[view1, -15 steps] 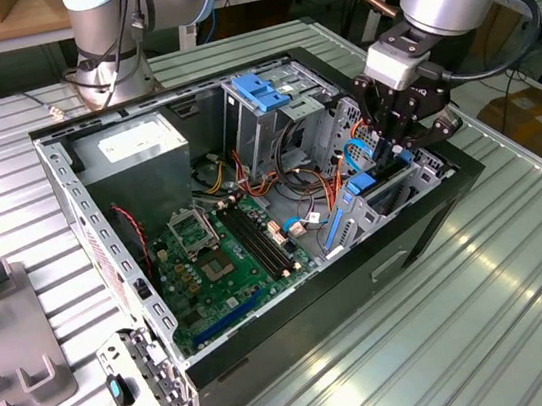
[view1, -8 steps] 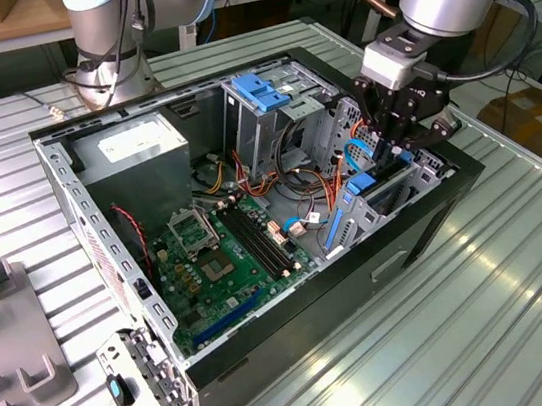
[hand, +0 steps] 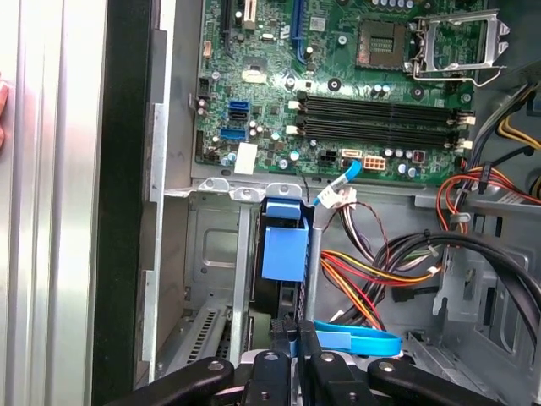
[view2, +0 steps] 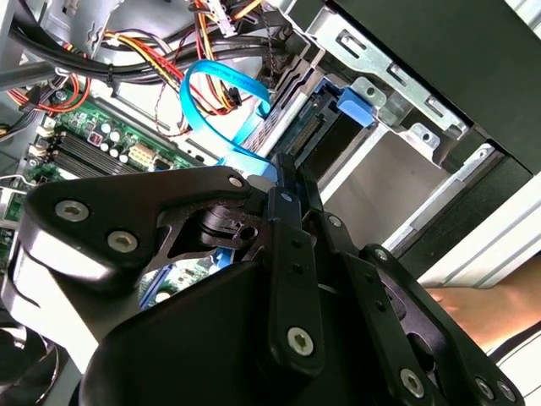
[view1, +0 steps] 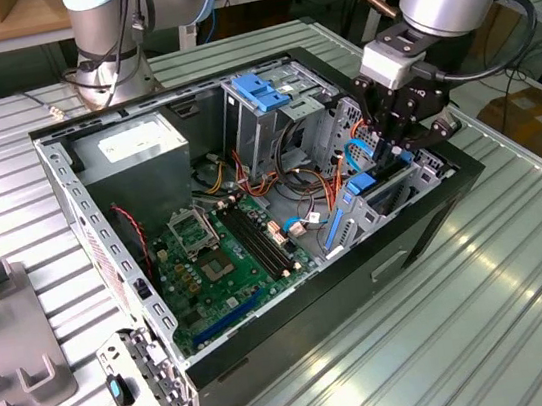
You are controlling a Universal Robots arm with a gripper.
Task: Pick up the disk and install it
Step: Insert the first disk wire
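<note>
**Me:** Since the disk (hand: 283,245) stands on edge down in the drive bay (hand: 211,254), right of centre in the exterior view, what counts is how it lines up with my gripper (hand: 300,338). It lies straight ahead of my fingertips. Its long axis runs away from them toward the motherboard (hand: 338,101).

**Partner:** How does that axis sit in the exterior view?

**Me:** It slants down and to the left from where I hang, over the right-hand end of the case (view1: 346,304). I reckon any travel has to follow that line, because nothing allows a sideways move.

**Partner:** Have you got hold of it?

**Me:** My fingers are drawn almost together at the disk's near end. I can't tell whether they pinch a thin edge of it or only bear against it.

**Partner:** How much room is there around it?

**Me:** Very little. The bay's metal walls stand close against both flat faces of the disk. A flat blue cable (hand: 355,342) crosses just beside my fingertips. A bundle of red, yellow and black wires (hand: 397,262) lies near on one side, and I judge it could snag. On the other side is the case's black wall. Beyond that wall, a person's hand (view2: 473,309) rests on the ribbed table (view1: 528,308), outside the case and clear of the bay.
</note>
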